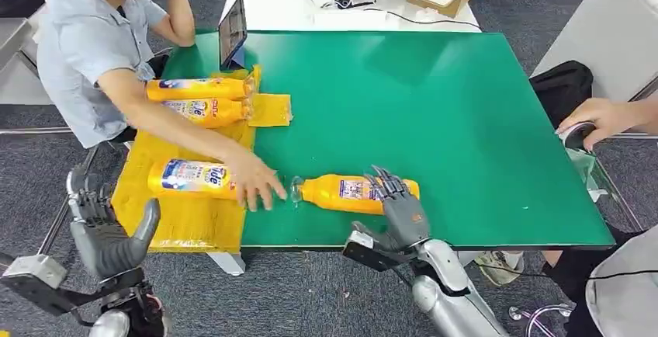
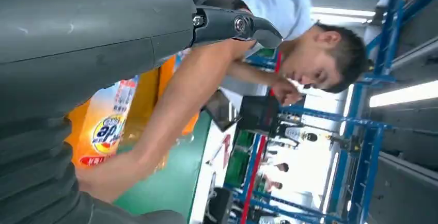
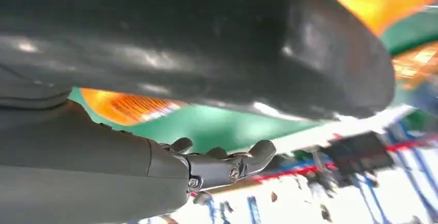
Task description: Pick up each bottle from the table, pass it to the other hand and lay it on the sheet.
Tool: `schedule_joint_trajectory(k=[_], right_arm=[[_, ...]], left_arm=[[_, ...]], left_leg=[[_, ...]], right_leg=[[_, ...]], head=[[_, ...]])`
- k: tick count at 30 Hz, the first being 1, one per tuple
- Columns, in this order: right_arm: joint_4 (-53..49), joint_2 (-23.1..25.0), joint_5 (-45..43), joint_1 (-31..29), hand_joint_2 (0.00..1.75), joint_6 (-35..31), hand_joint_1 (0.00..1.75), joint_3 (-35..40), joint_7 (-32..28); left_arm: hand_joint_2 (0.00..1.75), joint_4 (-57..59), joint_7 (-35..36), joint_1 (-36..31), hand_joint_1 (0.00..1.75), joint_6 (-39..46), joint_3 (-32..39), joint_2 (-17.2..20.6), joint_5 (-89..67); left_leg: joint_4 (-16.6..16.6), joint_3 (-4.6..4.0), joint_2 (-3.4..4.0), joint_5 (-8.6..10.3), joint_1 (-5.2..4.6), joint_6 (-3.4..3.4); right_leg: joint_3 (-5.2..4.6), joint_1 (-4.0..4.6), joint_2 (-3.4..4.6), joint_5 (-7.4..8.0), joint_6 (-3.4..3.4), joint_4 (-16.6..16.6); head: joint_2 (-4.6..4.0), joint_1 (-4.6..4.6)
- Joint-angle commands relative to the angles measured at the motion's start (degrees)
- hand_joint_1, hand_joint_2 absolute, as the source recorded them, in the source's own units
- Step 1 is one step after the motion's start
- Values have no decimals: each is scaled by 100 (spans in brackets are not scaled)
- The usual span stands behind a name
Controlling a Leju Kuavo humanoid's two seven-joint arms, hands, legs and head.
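An orange bottle (image 1: 345, 193) lies on its side on the green table (image 1: 434, 104), its clear cap toward the yellow sheet (image 1: 182, 217). My right hand (image 1: 397, 211) reaches over the bottle's base end with its fingers (image 1: 386, 182) open above it; the bottle (image 3: 124, 108) is not between thumb and fingers. Two bottles (image 1: 200, 100) lie at the back of the sheet. A third bottle (image 1: 190, 178) lies nearer the front, with a person's hand (image 1: 252, 182) on it. My left hand (image 1: 109, 232) hovers open off the table's front left corner, holding nothing.
A seated person (image 1: 93, 50) at the left stretches an arm (image 2: 170, 115) over the sheet. Another person's hand (image 1: 601, 118) rests at the table's right edge beside a black bag (image 1: 562, 88). A tablet (image 1: 233, 33) stands at the table's back left.
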Motion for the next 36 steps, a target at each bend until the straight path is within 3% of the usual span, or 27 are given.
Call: schedule_joint_trajectory(k=[1, 12, 20, 32, 33, 36], right_arm=[[976, -34, 384, -490, 0, 304, 0, -121, 595], [1973, 345, 49, -1148, 0, 329, 0, -310, 233], [3284, 687, 162, -2109, 0, 236, 0, -181, 495], [4035, 810, 381, -2480, 0, 771, 0, 62, 754], [4062, 817, 365, -2496, 175, 867, 0, 62, 763], [4099, 808, 394, -2509, 175, 1084, 0, 127, 805]], left_arm=[[175, -165, 114, 85, 0, 141, 141, 169, -232], [175, 426, 228, -279, 0, 216, 188, 158, -221], [175, 863, 506, -483, 0, 210, 169, 189, -102], [175, 1019, 571, -561, 0, 232, 217, 211, -95], [175, 995, 571, -544, 0, 245, 220, 221, -121], [175, 871, 561, -467, 0, 293, 276, 247, -174]], left_leg=[[-3, 14, 13, -4, 0, -3], [-6, 32, 17, -5, 0, -6], [-5, 25, 25, -2, -1, -5], [-3, 39, 14, -5, 2, -7], [-3, 48, 19, -8, 3, -9], [-4, 35, 16, -1, 3, -5]], right_leg=[[9, 0, 13, 0, -6, -1], [24, 0, 17, -1, -10, -2], [14, 0, 23, 3, -9, 1], [33, 3, 13, -5, -13, 0], [38, 4, 18, -7, -17, 2], [27, 4, 15, 0, -11, -1]], head=[[0, -2], [0, 0], [0, 0], [0, -2], [0, 0], [0, -2]])
